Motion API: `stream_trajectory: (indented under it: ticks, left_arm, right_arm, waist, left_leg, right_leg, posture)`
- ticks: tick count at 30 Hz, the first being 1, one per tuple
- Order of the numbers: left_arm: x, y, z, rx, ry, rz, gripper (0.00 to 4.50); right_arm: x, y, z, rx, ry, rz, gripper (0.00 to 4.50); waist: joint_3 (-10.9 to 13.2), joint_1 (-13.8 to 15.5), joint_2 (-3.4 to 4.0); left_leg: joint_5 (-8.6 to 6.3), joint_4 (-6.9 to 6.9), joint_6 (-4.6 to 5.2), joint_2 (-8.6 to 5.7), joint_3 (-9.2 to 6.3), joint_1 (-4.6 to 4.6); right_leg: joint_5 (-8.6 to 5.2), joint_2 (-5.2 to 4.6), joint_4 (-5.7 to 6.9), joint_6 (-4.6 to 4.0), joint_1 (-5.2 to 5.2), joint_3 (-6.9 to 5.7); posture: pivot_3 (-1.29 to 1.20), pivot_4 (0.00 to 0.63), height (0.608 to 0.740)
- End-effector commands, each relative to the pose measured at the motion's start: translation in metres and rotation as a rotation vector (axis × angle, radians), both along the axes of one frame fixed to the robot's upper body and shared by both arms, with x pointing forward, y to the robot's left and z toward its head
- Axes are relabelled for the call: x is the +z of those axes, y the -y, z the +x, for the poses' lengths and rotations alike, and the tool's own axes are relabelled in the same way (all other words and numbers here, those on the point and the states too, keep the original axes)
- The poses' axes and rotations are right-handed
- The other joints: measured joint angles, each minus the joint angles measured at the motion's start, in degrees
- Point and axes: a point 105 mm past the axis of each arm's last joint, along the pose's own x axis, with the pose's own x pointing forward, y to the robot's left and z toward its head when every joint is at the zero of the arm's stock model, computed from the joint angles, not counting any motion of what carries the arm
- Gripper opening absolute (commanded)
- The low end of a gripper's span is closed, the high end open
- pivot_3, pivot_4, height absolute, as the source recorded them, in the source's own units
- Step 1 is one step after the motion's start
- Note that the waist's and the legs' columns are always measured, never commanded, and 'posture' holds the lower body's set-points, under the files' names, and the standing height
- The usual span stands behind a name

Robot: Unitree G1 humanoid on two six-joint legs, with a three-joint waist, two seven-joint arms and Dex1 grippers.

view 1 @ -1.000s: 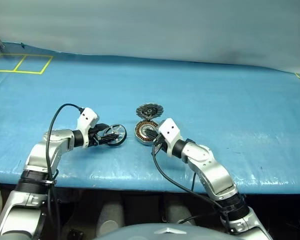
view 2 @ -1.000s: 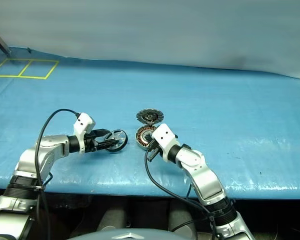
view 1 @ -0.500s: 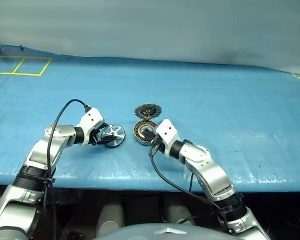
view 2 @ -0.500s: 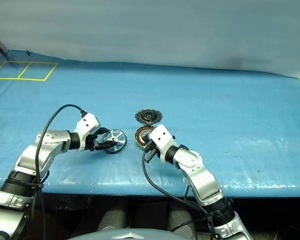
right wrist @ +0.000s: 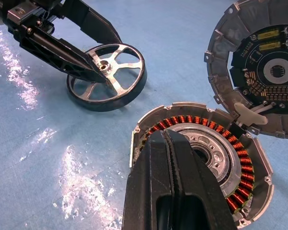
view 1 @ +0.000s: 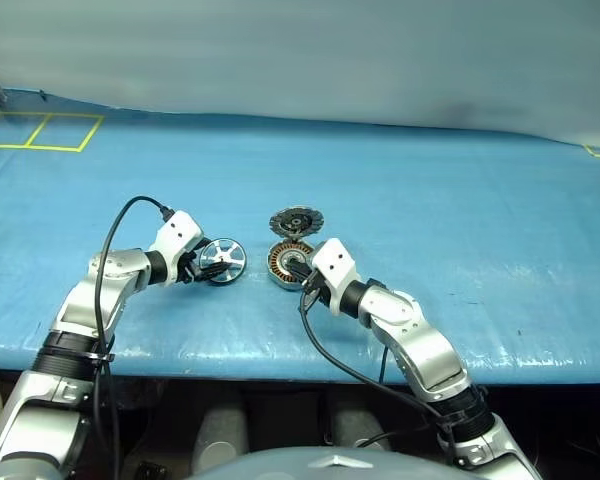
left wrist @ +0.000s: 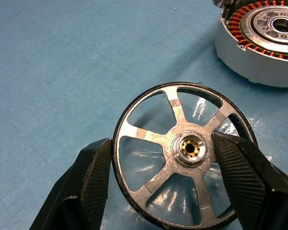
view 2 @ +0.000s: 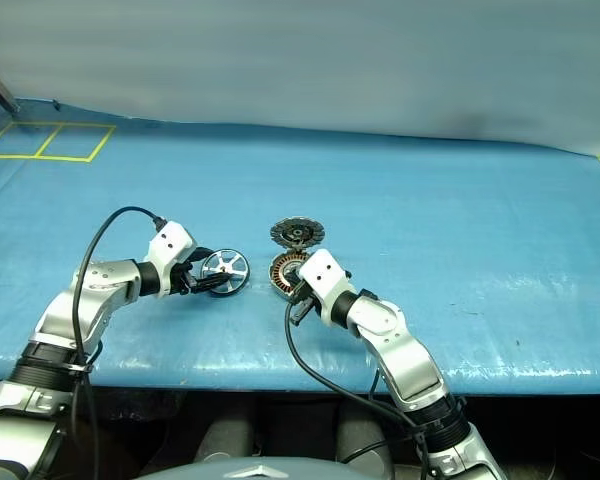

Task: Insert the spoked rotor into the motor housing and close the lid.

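The spoked rotor [left wrist: 182, 155] sits between the spread fingers [left wrist: 93, 177] of the left end effector [view 1: 206, 267], tilted on its edge on the blue bench [view 1: 460, 200]; the pads flank its hub, though whether they touch is hard to tell. The motor housing [right wrist: 201, 155] lies just to the rotor's right, under the right end effector [right wrist: 170, 182], whose fingers are pressed together over the hub. The lid [view 1: 294, 220] lies just behind the housing.

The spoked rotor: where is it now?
The spoked rotor sits between the left gripper's open fingers, left of the motor housing.
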Motion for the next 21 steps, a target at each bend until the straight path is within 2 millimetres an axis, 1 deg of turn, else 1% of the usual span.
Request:
stream_trajectory:
  ticks: [1,4,11,17,21]
  left_arm:
    - [-0.014,-0.02,0.003,0.119,-0.01,0.049,4.46]
    - [-0.004,-0.017,0.009,0.135,0.034,-0.001,4.46]
    - [0.024,0.008,0.008,0.037,0.142,-0.142,4.46]
    - [0.042,0.01,0.011,0.04,0.251,-0.192,4.46]
    - [0.057,0.012,0.016,0.073,0.321,-0.27,4.46]
  right_arm:
    - [0.011,-0.001,0.003,0.002,0.047,0.013,0.0]
    - [0.01,0.0,0.003,0.001,0.048,0.009,0.0]
    - [0.009,0.0,0.003,0.0,0.044,0.005,0.0]
    - [0.006,0.0,0.003,0.002,0.036,-0.002,0.0]
    - [0.006,-0.001,0.003,0.003,0.035,-0.002,0.0]
  waist:
    - [0.0,-0.02,0.01]
    - [0.01,0.07,-0.01]
    - [0.05,0.2,-0.06]
    - [0.06,0.48,-0.08]
    - [0.06,0.6,-0.09]
  left_leg:
    - [0.0,-0.03,0.0,0.0,0.0,0.0]
    - [0.0,-0.11,0.0,-0.01,0.01,-0.02]
    - [0.01,-0.12,0.01,-0.04,0.02,-0.34]
    - [0.01,-0.04,0.01,-0.08,-0.02,-0.98]
    - [0.01,-0.04,0.01,-0.09,-0.01,-0.98]
  right_leg:
    - [0.0,0.0,-0.01,0.0,0.0,0.0]
    - [0.0,0.0,-0.02,-0.01,0.0,0.0]
    - [0.0,0.02,-0.05,-0.01,-0.03,0.0]
    - [0.09,0.03,-0.03,-0.12,-0.54,0.01]
    - [0.1,0.04,-0.03,-0.1,-0.55,0.02]
  posture:
    - [0.0,0.15,0.74]
    - [0.0,0.15,0.74]
    - [0.0,0.15,0.74]
    - [0.0,0.15,0.74]
    - [0.0,0.15,0.74]
